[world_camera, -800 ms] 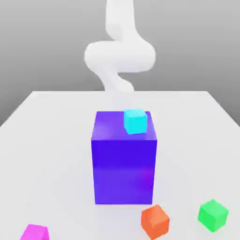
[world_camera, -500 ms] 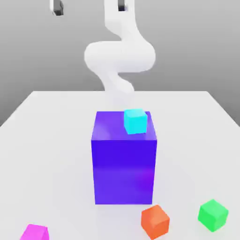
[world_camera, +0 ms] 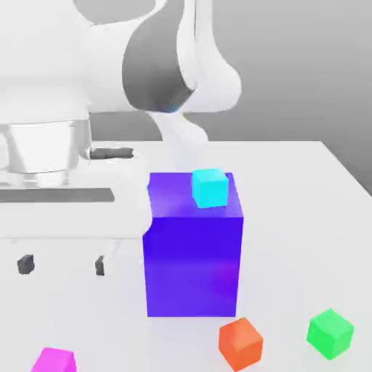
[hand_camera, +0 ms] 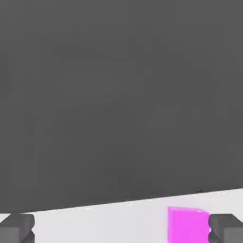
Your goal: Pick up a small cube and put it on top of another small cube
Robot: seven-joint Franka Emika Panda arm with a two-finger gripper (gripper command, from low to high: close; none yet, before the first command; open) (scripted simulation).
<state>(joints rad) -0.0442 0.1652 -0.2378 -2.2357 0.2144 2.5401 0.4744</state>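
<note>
The magenta-pink cube [world_camera: 54,360] rests on the white table at the front of the exterior view's left. My gripper [world_camera: 62,264] hangs open above it, a little behind, its two dark fingertips [world_camera: 26,264] spread wide with nothing between them. In the hand view the same magenta-pink cube [hand_camera: 187,224] lies on the table close to one fingertip [hand_camera: 226,227], and the gripper [hand_camera: 121,227] is open. A cyan cube [world_camera: 210,187] sits on top of the tall blue block [world_camera: 193,261].
The tall blue block stands mid-table, just to the exterior view's right of my hand. An orange-red cube [world_camera: 240,343] and a green cube [world_camera: 330,333] lie in front of it on the right. The white table [world_camera: 305,203] spreads around them.
The hand has come down from the top of the view, to the left of the blue block, to hang over the magenta-pink cube. No cube has moved.
</note>
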